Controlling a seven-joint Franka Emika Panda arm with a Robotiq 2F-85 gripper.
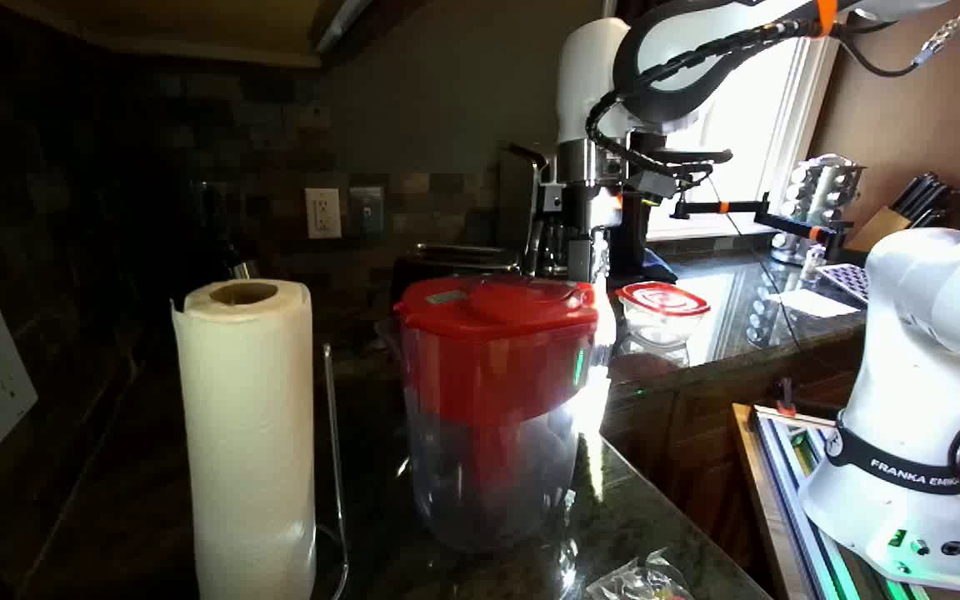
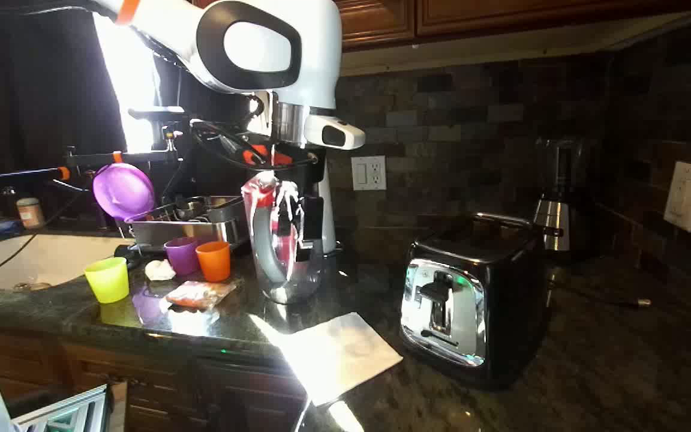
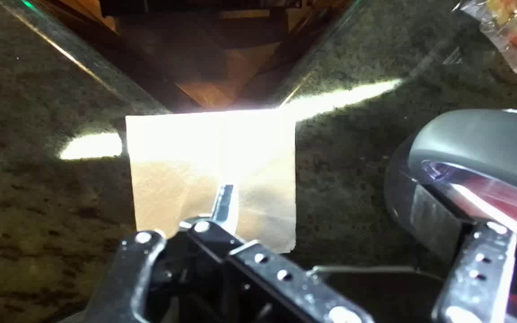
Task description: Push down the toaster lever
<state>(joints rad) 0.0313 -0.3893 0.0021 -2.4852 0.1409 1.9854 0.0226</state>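
Hanging Wide-Jawed, Short of the Push

Holds the gripper (image 3: 328, 202) pointed down above the counter (image 2: 597, 384), apart from the toaster (image 2: 483, 300). Shows jaws spread wide in the wrist view, gripping nothing visible. Probably wide for want of anything to carry; better narrowed before pressing, to make one firm tip instead of two.

Finds the toaster upright on the counter at the right of an exterior view, turned to face outward. Likely set that way to bare the lever (image 2: 435, 292) to a stroke from above. Seems to sit high in its travel, so presumably not yet pressed.

Has the toaster mostly hidden in an exterior view behind the red-lidded pitcher (image 1: 492, 400). Runs some risk of brushing the pitcher on a careless swing. Offers no evident reason for the pale sheet (image 2: 345, 354), flat just beside the toaster. Calls next, by judgement, for moving over the lever, then straight down.
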